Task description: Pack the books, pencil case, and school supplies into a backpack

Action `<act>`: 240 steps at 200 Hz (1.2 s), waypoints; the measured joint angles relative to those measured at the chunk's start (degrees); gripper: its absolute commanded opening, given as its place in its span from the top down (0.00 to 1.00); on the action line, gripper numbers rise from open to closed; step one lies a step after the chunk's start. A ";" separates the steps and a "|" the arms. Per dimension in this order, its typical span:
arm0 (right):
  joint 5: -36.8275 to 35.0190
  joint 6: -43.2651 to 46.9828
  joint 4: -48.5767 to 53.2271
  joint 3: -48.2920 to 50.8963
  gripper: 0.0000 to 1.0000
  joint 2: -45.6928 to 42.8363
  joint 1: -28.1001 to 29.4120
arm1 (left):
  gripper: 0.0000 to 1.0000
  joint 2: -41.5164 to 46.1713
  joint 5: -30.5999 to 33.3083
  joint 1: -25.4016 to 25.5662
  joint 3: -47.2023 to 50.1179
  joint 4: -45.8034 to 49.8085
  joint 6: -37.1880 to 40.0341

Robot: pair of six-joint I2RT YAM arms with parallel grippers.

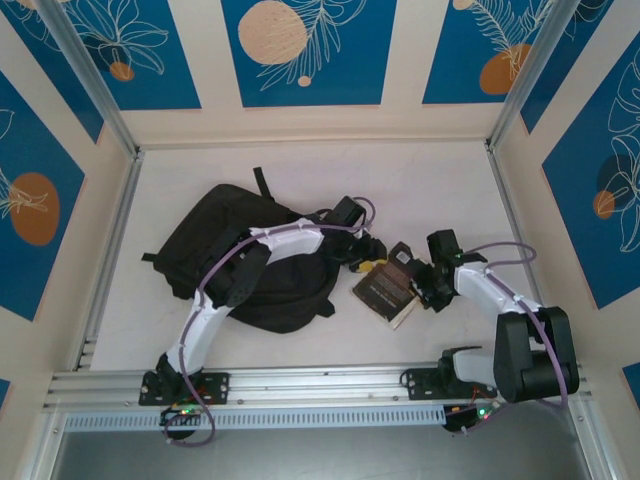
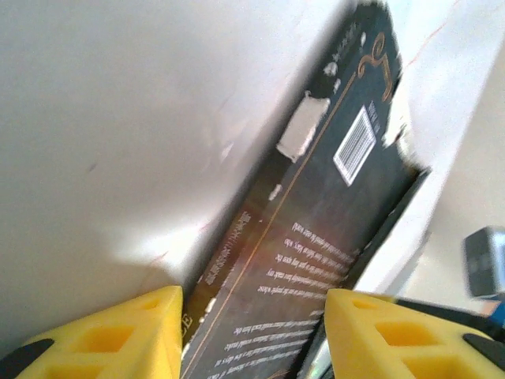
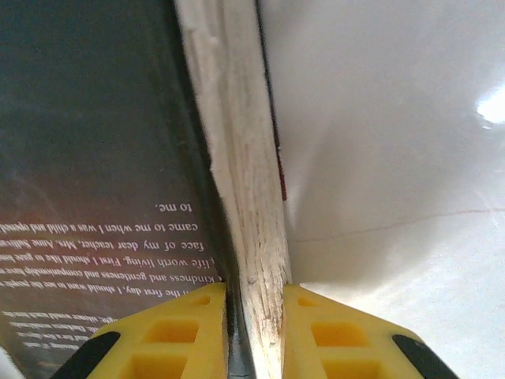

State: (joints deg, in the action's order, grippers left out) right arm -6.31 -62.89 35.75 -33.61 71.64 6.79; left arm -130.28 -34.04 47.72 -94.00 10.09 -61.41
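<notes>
The black gold-patterned paperback point(image 1: 384, 291) sits just right of the backpack point(image 1: 235, 255). The right gripper point(image 3: 254, 304) clamps its page edge; the left gripper point(image 2: 252, 316) straddles one end, whether pinching I cannot tell. Packing this book seems in hand; next it needs steering into the backpack, whose opening the left arm point(image 1: 285, 240) may cover.

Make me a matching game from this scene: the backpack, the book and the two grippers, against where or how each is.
1. backpack
2. book
3. left gripper
4. right gripper

A. shut on the page edges
B. fingers apart, black cover between them
C. lying left of the book
D. between the two grippers

Pairs: 1-C, 2-D, 3-B, 4-A
</notes>
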 measured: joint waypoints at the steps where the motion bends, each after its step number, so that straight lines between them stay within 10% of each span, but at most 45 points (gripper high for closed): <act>1: 0.00 -0.04 0.04 0.00 0.79 -0.04 -0.02 | 0.56 0.00 -0.04 0.00 0.09 -0.52 -0.33; 68: -0.35 -0.13 0.92 0.28 0.78 -0.42 -0.17 | 0.57 3.52 -8.98 0.57 3.04 -16.04 -8.61; 150: 3.19 0.31 -1.36 1.07 0.78 -0.72 -0.87 | 0.52 1.90 -11.63 3.91 -7.54 11.61 12.22; 195: 3.96 1.60 -2.54 1.88 0.72 -1.88 -1.18 | 1.00 -2.99 -8.11 3.96 -13.29 25.29 21.44; 240: 1.90 4.11 -1.44 1.55 0.49 -14.53 0.79 | 1.00 2.12 -3.45 3.93 -12.85 28.52 26.03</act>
State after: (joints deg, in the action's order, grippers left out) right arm -4.40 -58.78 34.30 -32.05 57.10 7.57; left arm -128.16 -37.50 51.66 -106.85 38.61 -35.38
